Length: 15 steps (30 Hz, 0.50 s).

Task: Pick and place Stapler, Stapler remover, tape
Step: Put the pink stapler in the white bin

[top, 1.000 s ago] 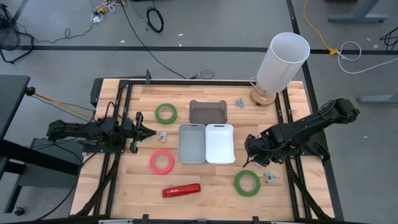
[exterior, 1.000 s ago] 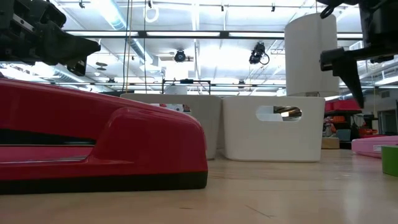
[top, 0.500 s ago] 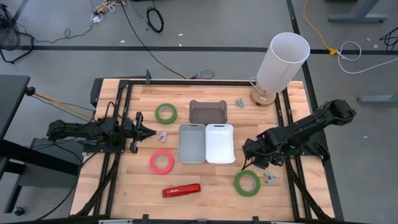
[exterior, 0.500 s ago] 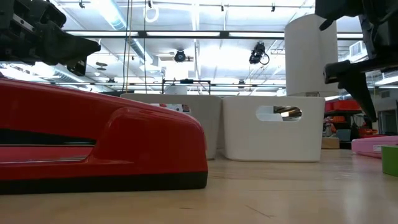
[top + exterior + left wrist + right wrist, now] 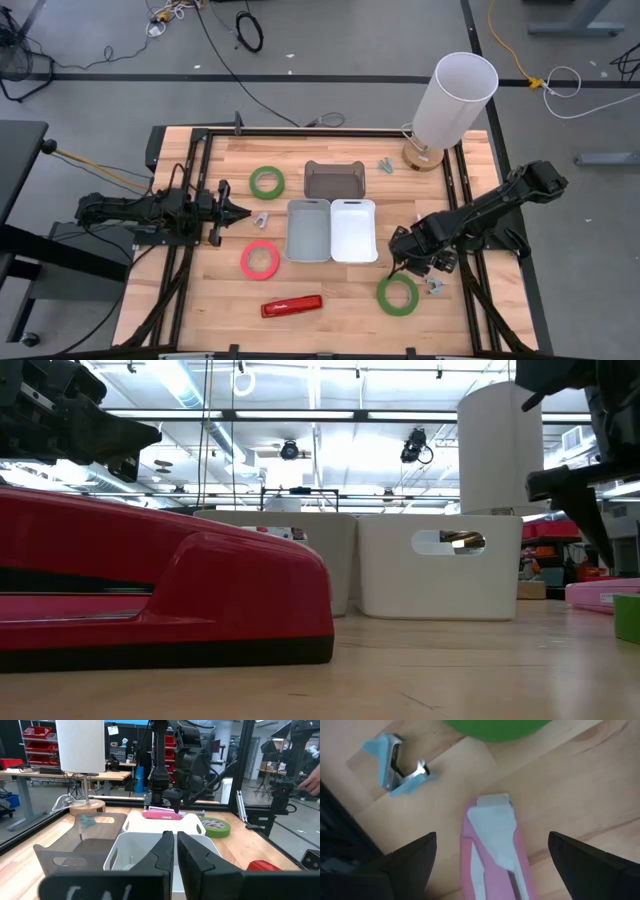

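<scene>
My right gripper (image 5: 407, 260) points down, open, above a pink stapler (image 5: 492, 845) near the table's right side; its fingers stand on either side of the stapler's front end without touching it. A green tape roll (image 5: 398, 294) and a blue stapler remover (image 5: 395, 765) lie flat on the table just beyond, toward the near edge. A red stapler (image 5: 292, 305) lies near the front edge, a red tape roll (image 5: 260, 260) left of the bins. My left gripper (image 5: 243, 212) waits shut and level at the table's left, with nothing in it.
A grey bin (image 5: 308, 230) and a white bin (image 5: 353, 230) stand side by side mid-table, a brown tray (image 5: 335, 179) behind them. A white lamp (image 5: 452, 100) stands at the back right. A second green tape roll (image 5: 267, 182) and two more removers (image 5: 261, 219) (image 5: 386, 165) lie about.
My right gripper has sunk and drifted toward the table's near edge, closing on the pink stapler and the green tape roll. It has stayed open. Nothing on the table has moved.
</scene>
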Each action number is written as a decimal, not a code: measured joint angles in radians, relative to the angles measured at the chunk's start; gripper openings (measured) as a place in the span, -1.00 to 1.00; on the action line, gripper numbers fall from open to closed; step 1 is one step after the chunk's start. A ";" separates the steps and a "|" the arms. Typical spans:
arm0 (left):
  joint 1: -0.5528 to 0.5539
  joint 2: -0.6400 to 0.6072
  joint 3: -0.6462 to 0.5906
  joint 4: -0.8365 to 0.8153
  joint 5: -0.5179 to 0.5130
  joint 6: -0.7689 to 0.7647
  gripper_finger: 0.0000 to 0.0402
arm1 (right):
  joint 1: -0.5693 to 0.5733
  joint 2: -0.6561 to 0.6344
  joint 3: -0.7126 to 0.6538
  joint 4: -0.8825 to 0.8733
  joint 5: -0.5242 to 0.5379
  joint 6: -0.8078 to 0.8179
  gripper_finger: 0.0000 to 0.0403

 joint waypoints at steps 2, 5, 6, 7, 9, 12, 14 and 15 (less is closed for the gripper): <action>0.000 0.000 0.000 0.000 0.000 0.000 -0.86 | 0.011 0.006 0.000 0.010 0.008 0.024 0.90; 0.000 0.000 0.000 0.000 0.000 0.000 -0.86 | 0.028 0.004 -0.014 0.028 0.020 0.069 0.90; 0.000 0.000 0.000 0.000 0.000 0.000 -0.86 | 0.033 0.005 -0.022 0.028 0.020 0.074 0.90; 0.000 0.000 0.000 0.000 0.000 0.000 -0.86 | 0.038 0.005 -0.030 0.029 0.023 0.075 0.90; 0.000 0.000 0.000 0.000 0.000 0.000 -0.86 | 0.046 0.005 -0.046 0.039 0.051 0.075 0.90; 0.000 0.000 0.000 0.000 0.000 0.000 -0.86 | 0.047 0.005 -0.070 0.051 0.081 0.079 0.90; 0.000 0.000 0.000 0.000 0.000 0.000 -0.86 | 0.047 0.005 -0.078 0.069 0.082 0.078 0.90; 0.000 0.000 0.000 0.000 0.000 0.000 -0.86 | 0.049 0.005 -0.082 0.081 0.082 0.076 0.90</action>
